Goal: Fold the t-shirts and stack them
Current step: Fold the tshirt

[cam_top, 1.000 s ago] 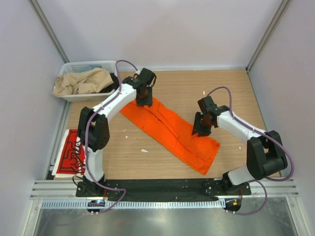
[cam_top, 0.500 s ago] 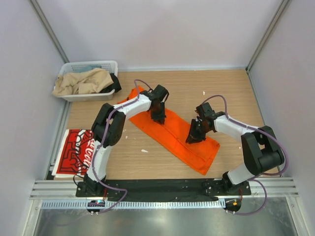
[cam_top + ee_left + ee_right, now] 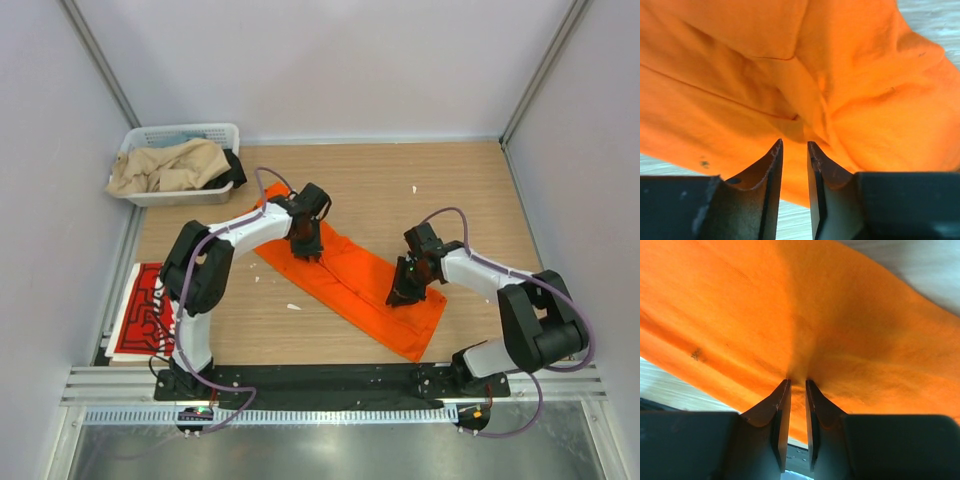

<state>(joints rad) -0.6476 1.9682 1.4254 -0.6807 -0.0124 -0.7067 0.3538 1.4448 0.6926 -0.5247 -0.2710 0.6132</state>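
The orange t-shirt (image 3: pixel 350 278) lies as a long diagonal band across the middle of the table, from upper left to lower right. My left gripper (image 3: pixel 312 250) sits on its upper left part, jaws slightly open over the orange cloth (image 3: pixel 740 75), seen in the left wrist view (image 3: pixel 793 145). My right gripper (image 3: pixel 400 295) is at the lower right part, slightly open over the same cloth (image 3: pixel 840 315), seen in the right wrist view (image 3: pixel 797 382). The red t-shirt with white lettering (image 3: pixel 145 312) lies folded flat at the table's left front edge.
A white slatted basket (image 3: pixel 182 133) holding beige cloth (image 3: pixel 165 165) and a dark item stands at the back left corner. Small white scraps lie on the wooden table (image 3: pixel 460 190). White walls close in the sides and back.
Both grippers have moved lower onto the orange shirt; the band lies about where it was. The right gripper has come nearer and lower.
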